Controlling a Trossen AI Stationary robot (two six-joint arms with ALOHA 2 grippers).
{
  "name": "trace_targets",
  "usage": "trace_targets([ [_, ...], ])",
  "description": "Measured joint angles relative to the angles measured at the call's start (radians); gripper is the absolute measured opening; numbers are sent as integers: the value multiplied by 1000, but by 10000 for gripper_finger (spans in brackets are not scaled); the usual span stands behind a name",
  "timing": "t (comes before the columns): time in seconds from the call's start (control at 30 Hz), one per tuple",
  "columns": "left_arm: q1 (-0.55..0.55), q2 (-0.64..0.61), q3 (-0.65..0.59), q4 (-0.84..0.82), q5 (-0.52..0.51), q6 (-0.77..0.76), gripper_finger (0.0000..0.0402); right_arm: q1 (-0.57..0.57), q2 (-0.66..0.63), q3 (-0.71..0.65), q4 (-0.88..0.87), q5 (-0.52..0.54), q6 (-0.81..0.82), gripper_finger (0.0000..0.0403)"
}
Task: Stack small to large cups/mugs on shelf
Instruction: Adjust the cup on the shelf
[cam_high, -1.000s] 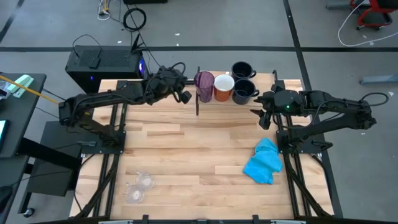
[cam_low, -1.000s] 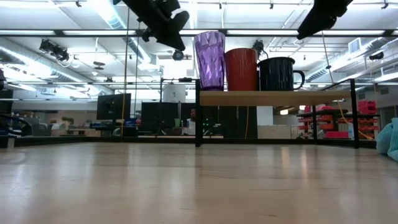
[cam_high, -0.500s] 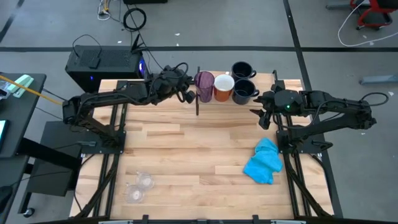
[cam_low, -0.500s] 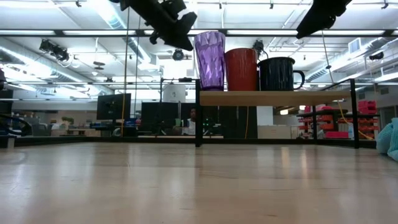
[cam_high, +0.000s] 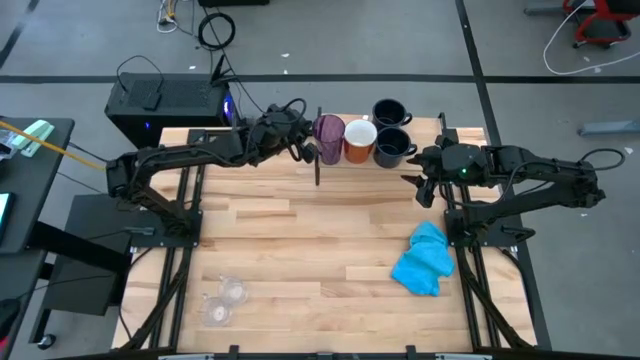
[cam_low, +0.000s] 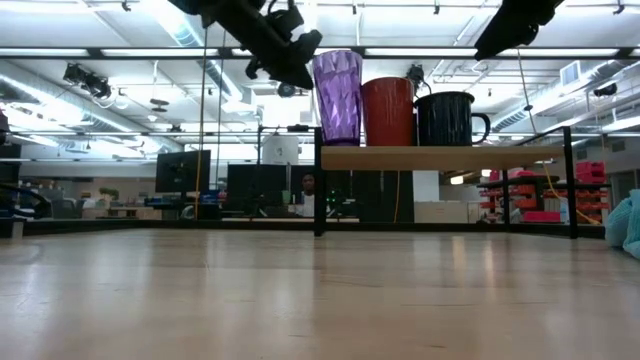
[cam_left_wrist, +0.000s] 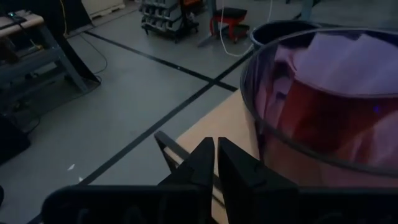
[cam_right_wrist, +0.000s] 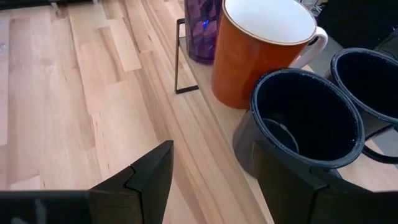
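Purple tumbler (cam_high: 328, 130) stands on the shelf (cam_low: 440, 157) just beside the pressed-together left pincer (cam_high: 300, 150).

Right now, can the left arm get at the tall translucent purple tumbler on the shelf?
Probably yes: the left gripper hangs right beside the tall translucent purple tumbler, nothing between them, but its fingers are shut and must open first.

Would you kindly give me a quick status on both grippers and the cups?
Left gripper shut, empty, beside purple tumbler. Right gripper open, facing navy mug. Two clear cups not shelved.
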Motion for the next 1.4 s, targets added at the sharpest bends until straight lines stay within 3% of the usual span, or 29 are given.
trace_targets([
  [1.4, 1, 22, 1, 54, 15, 1, 26, 0, 0, 0, 12, 0, -16, 224],
])
